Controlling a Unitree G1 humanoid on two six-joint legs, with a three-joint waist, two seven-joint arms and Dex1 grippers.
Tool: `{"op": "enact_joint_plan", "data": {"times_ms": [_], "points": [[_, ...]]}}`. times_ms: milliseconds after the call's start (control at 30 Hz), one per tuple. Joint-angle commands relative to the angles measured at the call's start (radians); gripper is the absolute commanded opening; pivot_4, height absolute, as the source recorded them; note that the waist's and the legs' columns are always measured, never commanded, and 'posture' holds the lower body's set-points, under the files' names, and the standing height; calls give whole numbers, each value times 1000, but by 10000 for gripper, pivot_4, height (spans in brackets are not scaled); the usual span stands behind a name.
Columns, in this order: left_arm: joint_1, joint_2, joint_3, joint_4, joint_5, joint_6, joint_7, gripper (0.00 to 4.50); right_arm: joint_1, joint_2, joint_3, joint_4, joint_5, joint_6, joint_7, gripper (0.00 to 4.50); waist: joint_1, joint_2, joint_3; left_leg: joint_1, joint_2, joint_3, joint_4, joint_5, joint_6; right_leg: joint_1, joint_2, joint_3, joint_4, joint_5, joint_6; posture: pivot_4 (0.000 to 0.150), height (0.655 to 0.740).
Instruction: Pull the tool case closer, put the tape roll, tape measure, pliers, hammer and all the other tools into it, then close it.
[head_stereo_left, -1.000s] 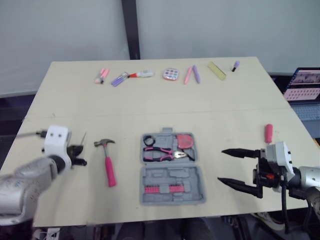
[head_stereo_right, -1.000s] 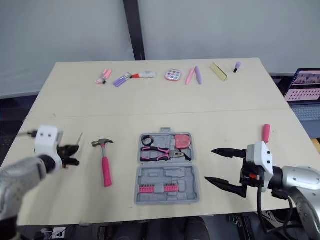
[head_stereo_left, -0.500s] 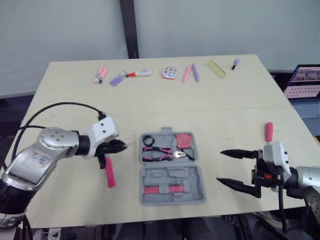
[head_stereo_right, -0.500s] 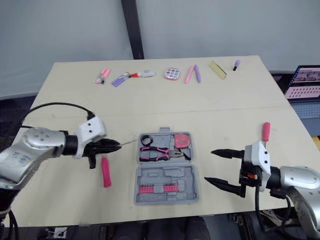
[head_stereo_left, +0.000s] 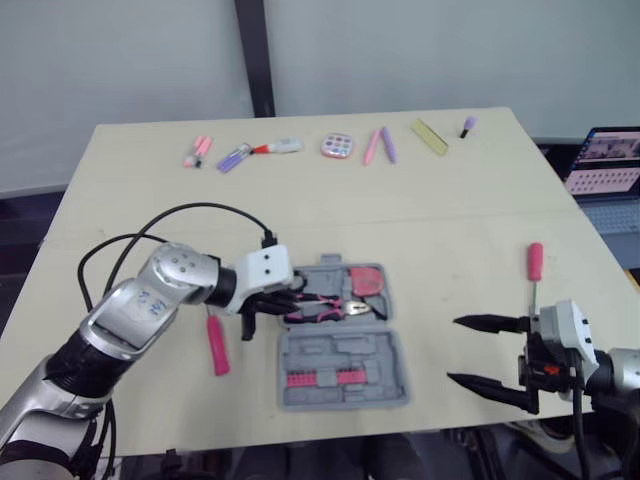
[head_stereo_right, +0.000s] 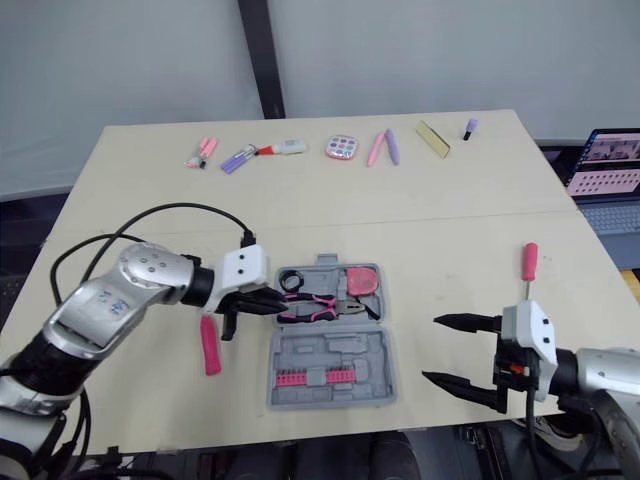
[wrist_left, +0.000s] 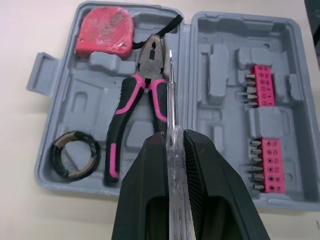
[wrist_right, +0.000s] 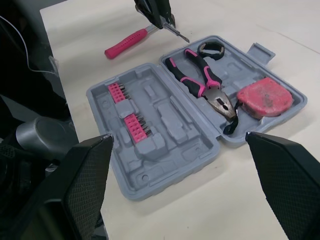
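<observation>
The left gripper (wrist_left: 173, 139), clamped on a screwdriver (wrist_left: 176, 165), hovers with the case's (wrist_left: 220, 75) pliers (wrist_left: 148, 70) just ahead; the right gripper (head_stereo_left: 452, 349) is spread wide.

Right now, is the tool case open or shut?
Open. The tool case lies flat with both halves spread; pliers, tape measure and tape roll sit in one half, pink bit strips in the other.

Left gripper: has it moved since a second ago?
Yes. The left gripper swung to the robot's right, crossing the hammer to the tool case's left edge, shut on a screwdriver.
</observation>
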Motion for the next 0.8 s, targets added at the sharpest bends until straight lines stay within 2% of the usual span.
{"op": "enact_joint_plan", "data": {"times_ms": [33, 433, 800], "points": [[-19, -47, -53, -37, 27, 29, 2, 370, 6, -13, -37, -30, 11, -14, 18, 45000, 0, 0, 0, 0, 0, 0, 1, 0, 0, 0, 0, 0, 0, 0, 0, 1500, 7400], [-75, -176, -212, 8, 147, 99, 50, 370, 23, -10, -41, -29, 6, -16, 16, 45000, 2, 0, 0, 0, 0, 0, 1, 0, 0, 1, 0, 0, 0, 0, 0, 1500, 7400], [-102, -254, -283, 67, 232, 116, 73, 370, 23, -10, -43, -25, 6, -14, 15, 45000, 4, 0, 0, 0, 0, 0, 2, 0, 0, 1, 0, 0, 0, 0, 1, 1500, 7400]]}}
